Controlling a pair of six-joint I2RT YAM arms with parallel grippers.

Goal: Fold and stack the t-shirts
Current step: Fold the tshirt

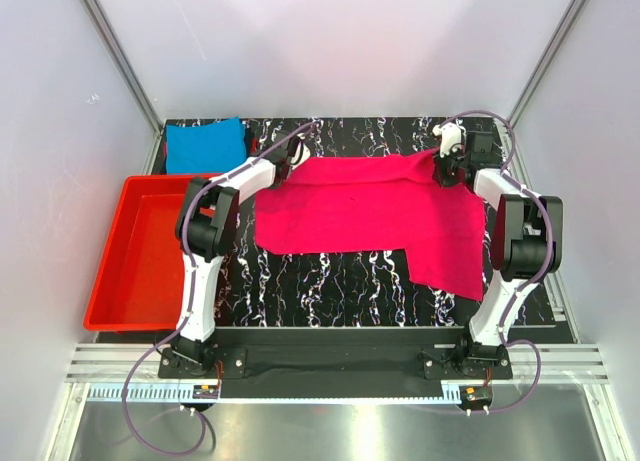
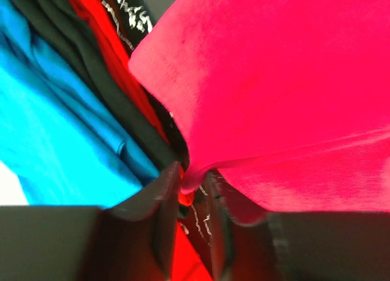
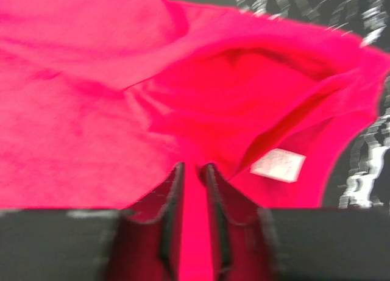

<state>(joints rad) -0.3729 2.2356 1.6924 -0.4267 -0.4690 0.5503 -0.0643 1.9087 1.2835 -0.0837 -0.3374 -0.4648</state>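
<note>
The magenta-pink t-shirt (image 1: 370, 211) lies spread over the black marbled table (image 1: 330, 281), one flap reaching toward the near right. My left gripper (image 1: 296, 155) is at its far left corner. In the left wrist view the left gripper (image 2: 194, 174) has its jaws slightly parted, with the pink t-shirt's (image 2: 274, 80) corner tip between the fingertips. My right gripper (image 1: 447, 166) is at the far right corner. In the right wrist view the right gripper (image 3: 192, 168) shows a narrow gap over the pink cloth (image 3: 91, 110), near a white label (image 3: 278, 165). The turquoise-blue t-shirt (image 1: 205, 144) lies folded at the far left.
A red plastic tray (image 1: 110, 271) stands at the table's left side, just near of the blue t-shirt (image 2: 49, 128). White walls close in the table on three sides.
</note>
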